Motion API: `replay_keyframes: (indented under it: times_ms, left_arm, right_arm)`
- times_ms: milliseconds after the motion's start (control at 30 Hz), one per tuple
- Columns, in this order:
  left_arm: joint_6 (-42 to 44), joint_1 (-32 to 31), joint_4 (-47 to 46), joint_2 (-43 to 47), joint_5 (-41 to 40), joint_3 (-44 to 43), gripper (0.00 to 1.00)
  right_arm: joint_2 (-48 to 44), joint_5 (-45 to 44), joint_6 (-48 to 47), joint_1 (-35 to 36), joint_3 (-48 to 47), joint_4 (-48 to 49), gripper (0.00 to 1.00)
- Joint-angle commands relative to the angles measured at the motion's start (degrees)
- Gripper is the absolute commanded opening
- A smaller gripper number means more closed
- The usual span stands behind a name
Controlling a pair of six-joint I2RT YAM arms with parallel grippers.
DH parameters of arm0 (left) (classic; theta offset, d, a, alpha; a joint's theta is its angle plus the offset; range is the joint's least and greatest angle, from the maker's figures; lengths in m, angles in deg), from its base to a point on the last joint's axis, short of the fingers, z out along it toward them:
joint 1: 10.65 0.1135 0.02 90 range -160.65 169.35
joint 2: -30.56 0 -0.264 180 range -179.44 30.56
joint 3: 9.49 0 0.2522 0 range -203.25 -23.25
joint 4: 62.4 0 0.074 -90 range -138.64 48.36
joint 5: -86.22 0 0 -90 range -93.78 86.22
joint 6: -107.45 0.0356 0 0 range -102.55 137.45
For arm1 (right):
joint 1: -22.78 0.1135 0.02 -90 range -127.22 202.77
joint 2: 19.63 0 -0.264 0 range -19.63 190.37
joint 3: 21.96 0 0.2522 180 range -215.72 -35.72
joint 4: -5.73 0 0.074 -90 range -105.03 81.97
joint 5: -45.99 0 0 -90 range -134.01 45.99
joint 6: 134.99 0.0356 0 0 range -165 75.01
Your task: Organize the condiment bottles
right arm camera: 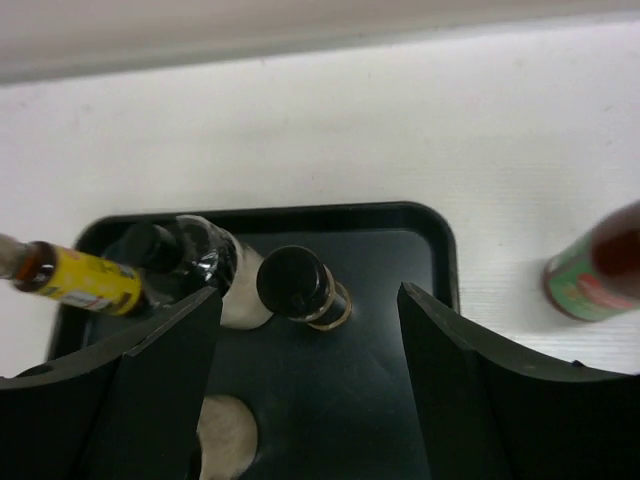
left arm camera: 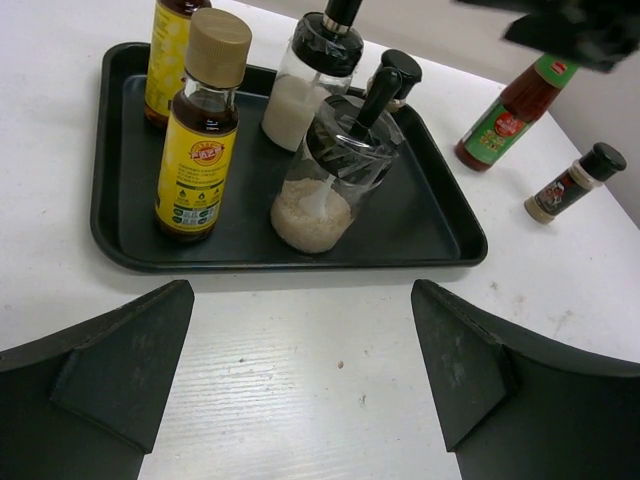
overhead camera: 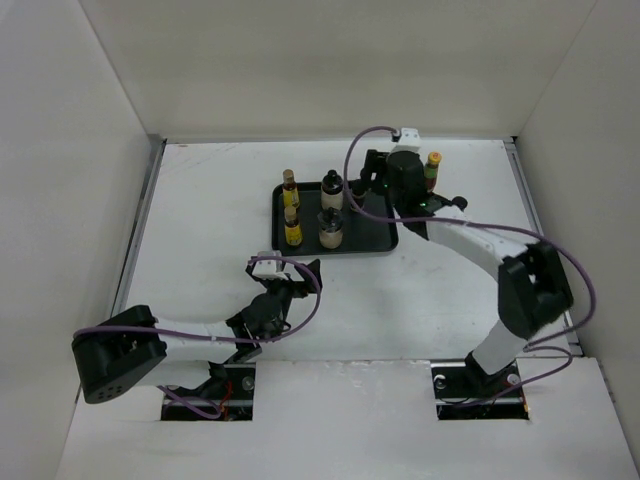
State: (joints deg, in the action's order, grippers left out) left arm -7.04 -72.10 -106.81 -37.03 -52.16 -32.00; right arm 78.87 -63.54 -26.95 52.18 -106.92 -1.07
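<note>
White walls point(overhead camera: 300, 60) close in a white desk point(overhead camera: 400, 300) on three sides, and a flat black tray point(left arm camera: 300, 266) lies on it toward the far wall. We see the right end effector point(right arm camera: 307, 300) hanging over the tray's far right corner, its fingers spread apart and pinching nothing. Between those fingers, standing free on the tray floor, is a small dark jar point(right arm camera: 296, 280) with a black cap; as far as we can tell, neither finger touches it. To that end effector's left, two pale jars point(left arm camera: 325, 170) with black caps and two yellow-labelled bottles point(left arm camera: 195, 150) stand upright on the tray.

We judge that the coming move turns on the red bottle point(right arm camera: 600, 268). It lies to the right of the right end effector, off the tray, on bare desk just past the tray's right edge. It stands upright, so its long axis runs vertical, green neck uppermost. A second dark jar point(left arm camera: 572, 183) sits near it, further from the tray.

The left end effector point(left arm camera: 300, 400) hovers on the near side of the tray, fingers spread wide and holding nothing. Both bottles off the tray lie well apart from it, ahead and to its right across the tray. The right arm is much the nearer, so we judge the sideways reach to be its job.
</note>
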Motion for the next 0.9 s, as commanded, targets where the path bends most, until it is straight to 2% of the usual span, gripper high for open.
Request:
replay_keyframes:
  times_ms: [0, 133, 267, 367, 500, 633, 867]
  left_arm:
    - [-0.4, 0.4, -3.3, 1.6, 0.2, -1.4, 0.92]
    - [-0.5, 0.1, -3.4, 0.6, 0.6, -1.6, 0.92]
    - [-0.6, -0.2, -3.4, 0.4, 0.6, -1.7, 0.93]
    - [-0.6, 0.1, -3.4, -0.2, 0.6, -1.9, 0.93]
    - [-0.6, 0.3, -3.4, 0.3, 0.6, -1.8, 0.93]
    - [-0.6, 0.3, -3.4, -0.6, 0.7, -2.1, 0.93]
    - [-0.7, 0.5, -3.4, -1.0, 1.4, -2.2, 0.93]
  right_arm:
    - [-10.4, -0.9, 2.4, -2.4, 6.2, 2.9, 0.81]
    - [-18.5, -7.8, 3.4, -9.4, 17.4, 3.1, 0.85]
    - [-22.6, -16.8, 2.7, -16.9, 25.0, 3.4, 0.94]
    - [-20.2, -15.2, 2.5, -21.4, 24.7, 3.4, 0.96]
    - [-14.1, -7.9, 2.2, -23.9, 21.0, 4.1, 0.95]
    - [-11.0, -4.1, 2.5, -25.1, 19.4, 7.2, 0.86]
    - [-7.4, -3.7, 2.1, -25.9, 17.9, 8.8, 0.55]
